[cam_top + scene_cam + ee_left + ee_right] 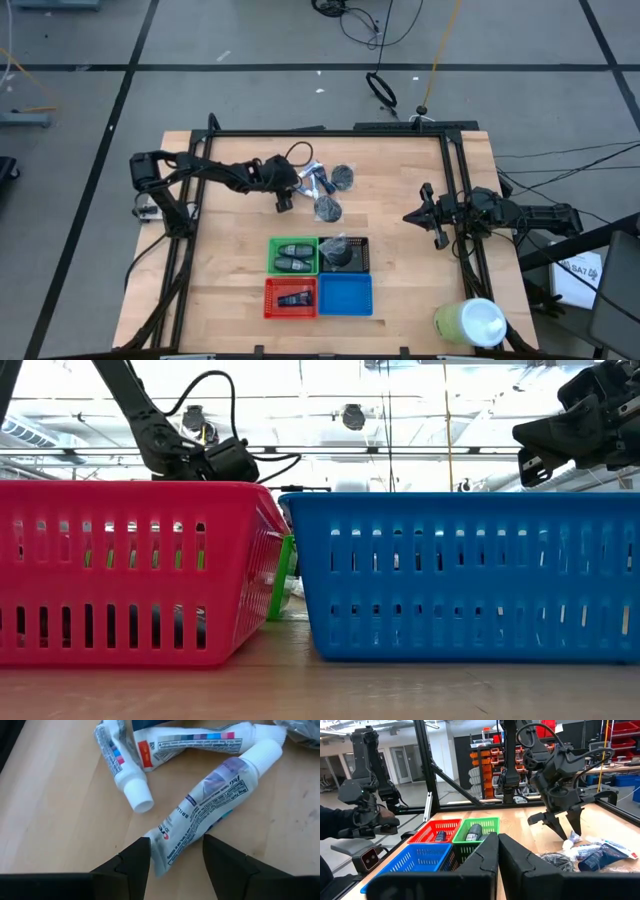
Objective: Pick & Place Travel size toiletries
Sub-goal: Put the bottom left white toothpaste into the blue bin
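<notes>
Hovering over the pile at the far side of the table, the left gripper [284,203] has its fingers spread, with the crimped end of a white-and-blue tube [210,805] sitting right between them, nothing pinched yet. Risky bit, I'd guess: the tube lies at a slant and it's soft, so a squeeze on just the crimp could let it slide out, or bump the two other tubes [125,765] lying just beside it. Mesh puffs [327,209] sit close too. Red tray [290,297] and green tray [293,256] already hold items; blue tray [345,295] looks empty. Over on the right, the right gripper [435,226] waits by the table edge, fingers pressed together, holding nothing.
</notes>
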Motion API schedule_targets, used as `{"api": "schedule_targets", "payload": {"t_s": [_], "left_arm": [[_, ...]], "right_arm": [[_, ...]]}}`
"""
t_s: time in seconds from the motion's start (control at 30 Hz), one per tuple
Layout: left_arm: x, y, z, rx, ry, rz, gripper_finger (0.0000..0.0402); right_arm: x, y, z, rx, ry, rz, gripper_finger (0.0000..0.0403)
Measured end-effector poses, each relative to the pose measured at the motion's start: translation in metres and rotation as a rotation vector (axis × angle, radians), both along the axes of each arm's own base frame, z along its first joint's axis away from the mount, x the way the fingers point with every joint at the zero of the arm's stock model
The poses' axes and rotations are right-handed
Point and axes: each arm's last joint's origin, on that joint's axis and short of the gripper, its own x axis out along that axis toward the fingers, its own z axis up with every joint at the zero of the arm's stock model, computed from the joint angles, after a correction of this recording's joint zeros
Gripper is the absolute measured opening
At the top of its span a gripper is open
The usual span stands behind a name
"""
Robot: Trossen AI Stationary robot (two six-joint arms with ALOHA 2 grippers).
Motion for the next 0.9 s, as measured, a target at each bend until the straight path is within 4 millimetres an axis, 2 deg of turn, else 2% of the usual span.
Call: {"api": "schedule_targets", "payload": {"t_s": [0.13,0.4,0.7,0.9], "left_arm": [[0.001,-0.001,0.0,-0.007,-0.005,-0.036,0.0144],[0.001,-0.002,0.0,-0.037,-0.02,-0.056,0.0012],[0.0,-0.006,0.004,-0.084,-0.04,-0.065,0.0003],[-0.002,-0.018,0.033,-0.094,-0.128,-0.116,0.0002]], "right_arm": [[0.0,0.0,0.0,0.0,0.0,0.0,0.0],[0.0,0.0,0.0,0.0,0.0,0.0,0.0],[0.0,0.0,0.0,0.0,0.0,0.0,0.0],[0.0,0.0,0.0,0.0,0.0,0.0,0.0]]}}
